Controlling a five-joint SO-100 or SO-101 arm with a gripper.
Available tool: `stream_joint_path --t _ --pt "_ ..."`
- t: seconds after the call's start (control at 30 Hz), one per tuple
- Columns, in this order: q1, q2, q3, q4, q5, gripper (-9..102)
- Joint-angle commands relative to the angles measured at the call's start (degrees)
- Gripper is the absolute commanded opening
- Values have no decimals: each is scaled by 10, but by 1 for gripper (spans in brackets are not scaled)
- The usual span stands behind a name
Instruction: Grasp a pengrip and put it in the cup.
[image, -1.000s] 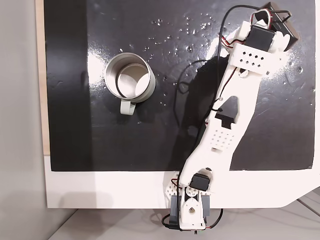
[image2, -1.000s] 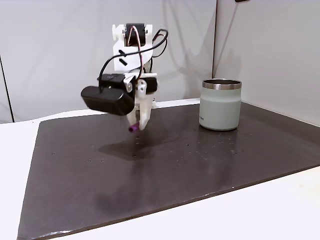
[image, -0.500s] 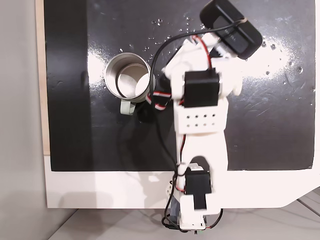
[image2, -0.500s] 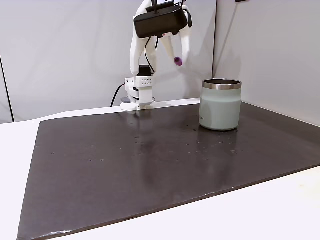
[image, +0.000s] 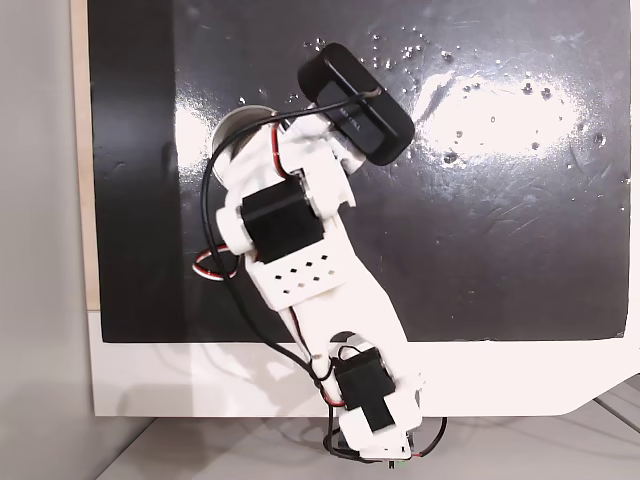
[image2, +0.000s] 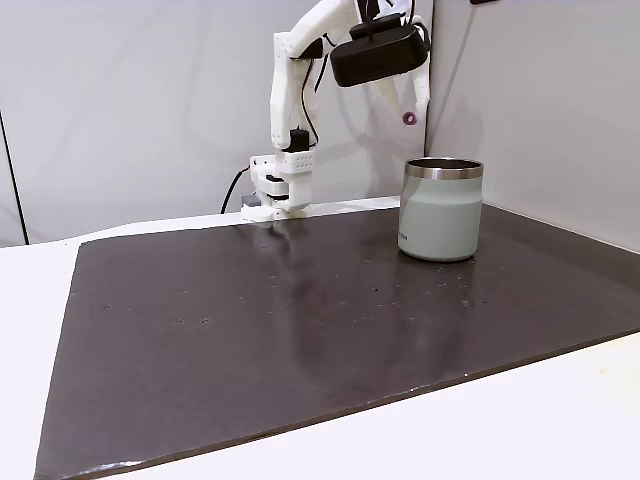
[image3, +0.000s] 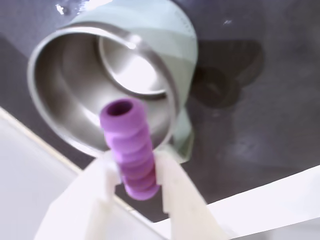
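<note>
Swung over from mid-mat to hang above the cup (image2: 441, 210) near the black mat's (image2: 300, 340) far right edge, gripper (image3: 134, 172) clamped on the purple pengrip (image3: 130, 147) poised over the cup's open mouth, release likely next.

Glossy black mat (image2: 300, 340) on a white table (image2: 560, 420), plain pale wall (image2: 120, 100) behind

Purple ribbed pengrip (image3: 129, 145) hangs above upright cup (image3: 170, 45).
</note>
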Motion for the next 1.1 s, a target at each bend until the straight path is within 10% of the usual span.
stream_joint_path --t 0.0,0.53,0.77,1.07 --pt "-41 -21 -77 4 69 0" --pt "-39 -76 -111 4 127 0" --pt "-40 -68 -91 4 116 36" --pt "-37 -62 -83 4 107 36"
